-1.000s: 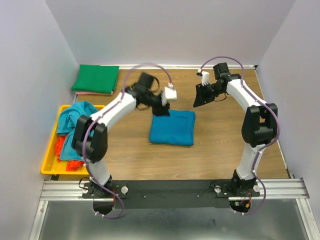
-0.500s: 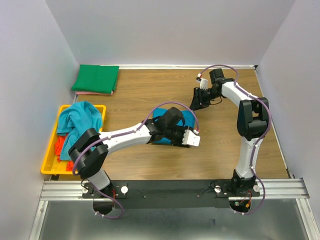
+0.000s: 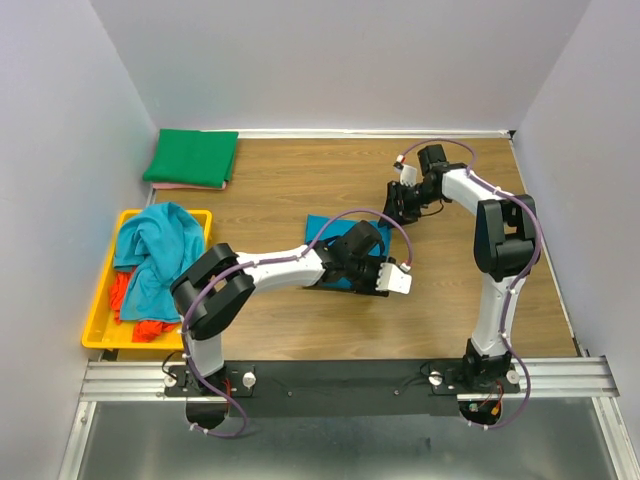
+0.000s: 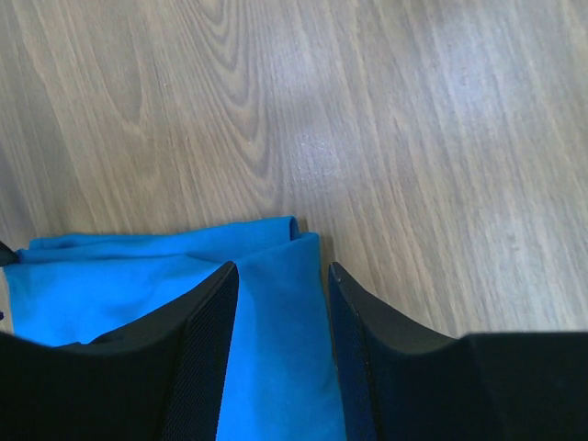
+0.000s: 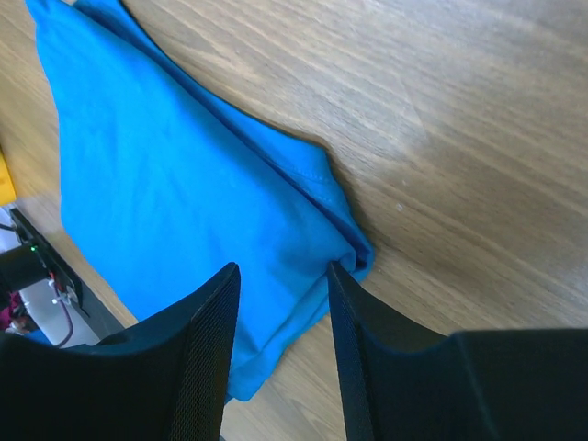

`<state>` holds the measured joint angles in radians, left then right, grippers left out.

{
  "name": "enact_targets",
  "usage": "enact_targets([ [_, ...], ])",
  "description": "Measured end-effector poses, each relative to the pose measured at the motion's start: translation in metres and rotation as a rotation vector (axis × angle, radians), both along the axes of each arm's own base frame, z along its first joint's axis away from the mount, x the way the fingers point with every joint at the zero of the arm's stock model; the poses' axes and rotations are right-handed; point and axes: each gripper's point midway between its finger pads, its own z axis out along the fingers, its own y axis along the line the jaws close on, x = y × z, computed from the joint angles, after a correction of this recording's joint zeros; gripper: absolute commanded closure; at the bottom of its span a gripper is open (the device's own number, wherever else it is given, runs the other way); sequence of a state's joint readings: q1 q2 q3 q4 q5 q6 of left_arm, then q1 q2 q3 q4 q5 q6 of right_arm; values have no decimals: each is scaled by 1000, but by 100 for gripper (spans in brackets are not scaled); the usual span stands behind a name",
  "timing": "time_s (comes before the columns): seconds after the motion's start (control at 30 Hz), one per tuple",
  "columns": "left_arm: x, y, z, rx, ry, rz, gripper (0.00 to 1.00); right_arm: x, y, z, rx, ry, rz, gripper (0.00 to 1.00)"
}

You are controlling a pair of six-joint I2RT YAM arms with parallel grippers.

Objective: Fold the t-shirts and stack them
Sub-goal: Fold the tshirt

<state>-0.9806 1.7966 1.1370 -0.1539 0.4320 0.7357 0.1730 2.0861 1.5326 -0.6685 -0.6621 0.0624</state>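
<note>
A folded blue t-shirt (image 3: pixel 322 229) lies mid-table, mostly hidden under my left arm. My left gripper (image 3: pixel 381 282) is at its near right edge, open. In the left wrist view the shirt's corner (image 4: pixel 276 322) lies between the spread fingers of that gripper (image 4: pixel 280 276). My right gripper (image 3: pixel 393 206) is open just above the shirt's far right corner. In the right wrist view that gripper (image 5: pixel 280 276) straddles the corner (image 5: pixel 184 184). A folded green t-shirt (image 3: pixel 192 158) lies at the back left on something pink.
A yellow bin (image 3: pixel 98 310) at the left edge holds a crumpled teal shirt (image 3: pixel 155 245) and a red-orange one (image 3: pixel 135 310). White walls close in the table on three sides. Bare wood lies to the right of the blue shirt.
My left arm swung from the blue shirt's far left corner across it to its near right edge. My right gripper came down and nearer to the shirt's far right corner.
</note>
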Motion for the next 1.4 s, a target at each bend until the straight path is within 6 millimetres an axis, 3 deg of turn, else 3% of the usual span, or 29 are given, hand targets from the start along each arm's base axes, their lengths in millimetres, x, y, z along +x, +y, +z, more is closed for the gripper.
enact_targets([
  [0.33, 0, 3, -18, 26, -7, -14, 78, -13, -5, -15, -26, 48, -13, 51],
  [0.6, -2, 5, -23, 35, -13, -26, 86, -10, -4, -15, -24, 39, -20, 58],
  [0.8, -1, 5, -23, 31, -20, -30, 99, -8, -4, -17, -25, 31, -29, 83],
  [0.83, -1, 6, -24, 32, -20, -31, 100, -7, -4, -17, -26, 29, -30, 90],
  [0.93, -3, 8, -28, 40, -19, -36, 100, -7, -5, -19, -30, 30, -36, 99],
  [1.4, -7, 12, -34, 51, -29, -63, 100, 3, -8, -22, -63, -6, -64, 100],
])
